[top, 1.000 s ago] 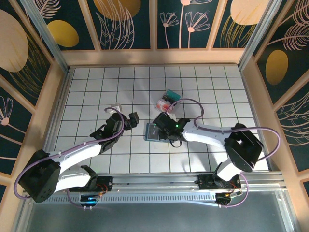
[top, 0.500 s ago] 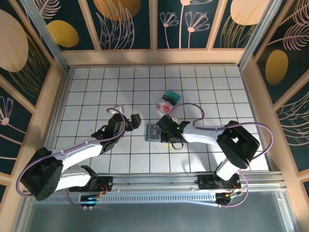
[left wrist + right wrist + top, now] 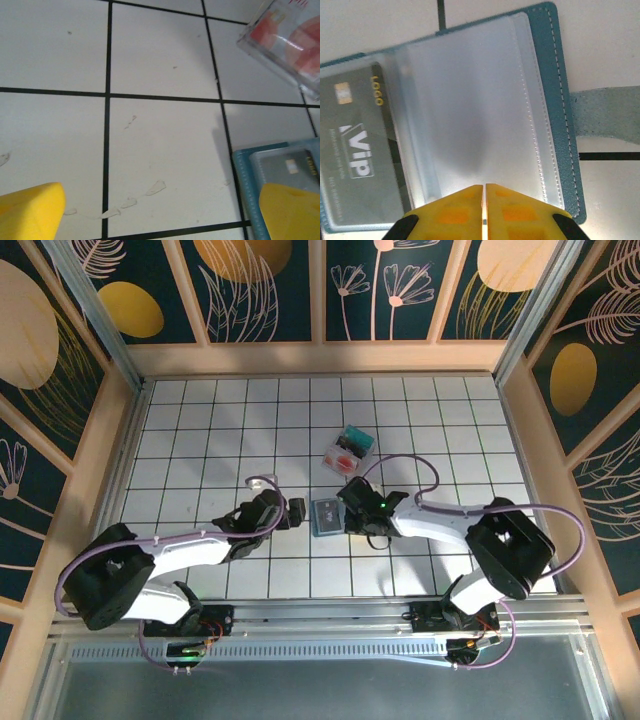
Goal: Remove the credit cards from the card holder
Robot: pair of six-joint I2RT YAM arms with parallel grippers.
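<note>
Nearest the arm bases, the left hand [image 3: 289, 512] hangs low over the white tiled tabletop [image 3: 200, 420]. Its yellow fingers [image 3: 30, 212] are spread wide with nothing between them, just left of the small slate-blue, soft-material fold card holder [image 3: 327, 517]. The right hand [image 3: 484, 196] sits at the holder's right side, fingers pressed together over the near edge of a clear plastic sleeve [image 3: 470, 110]. Whether they nip the plastic or merely press it flat, I cannot tell.

The holder lies open on the tabletop. The sleeve directly ahead of the right hand looks empty. The sleeve beside it holds a dark grey plastic card [image 3: 357, 150] with a gold chip and "VIP" lettering, tucked in nearly to its full length.

From that I judge the step in hand to be steadying the holder so this card can be drawn out. The next move calls for the left hand to come in over the panel with the card and work it toward the sleeve mouth. Meanwhile the right hand would need to pin the holder so it does not slide on the smooth tiles.

Farther back, apart from the holder, a clear plastic box, teal and whitish-pink with a red blotch, lies on the tabletop.
</note>
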